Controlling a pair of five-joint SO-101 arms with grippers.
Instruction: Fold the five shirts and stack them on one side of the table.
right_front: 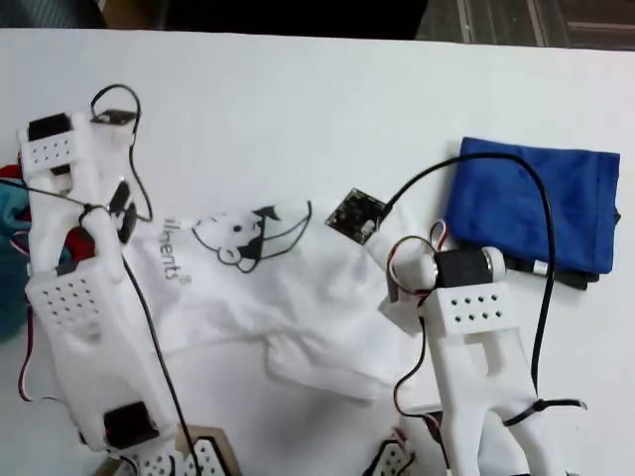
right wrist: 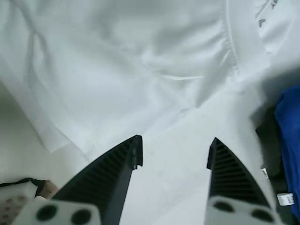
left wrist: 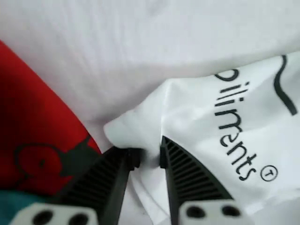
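Left wrist view: my left end effector (left wrist: 147, 157) pinches the white shirt (left wrist: 211, 117) at its edge; right wrist view: my right end effector (right wrist: 173, 152) hangs open near it.

My left gripper (left wrist: 146, 157) was clamped on the white shirt (left wrist: 211, 108) (just a thin fold between the jaws) | my right gripper (right wrist: 176, 150) hung with jaws spread wide | both wrists pitched downward

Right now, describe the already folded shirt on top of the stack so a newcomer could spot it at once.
On the white table, look past the white shirt spread in the middle, toward the side of the right arm. The blue shirt lies there as a flat rectangle. It is folded on top of a black one, plain blue, unlike the printed white shirt and the red cloth at the opposite edge.
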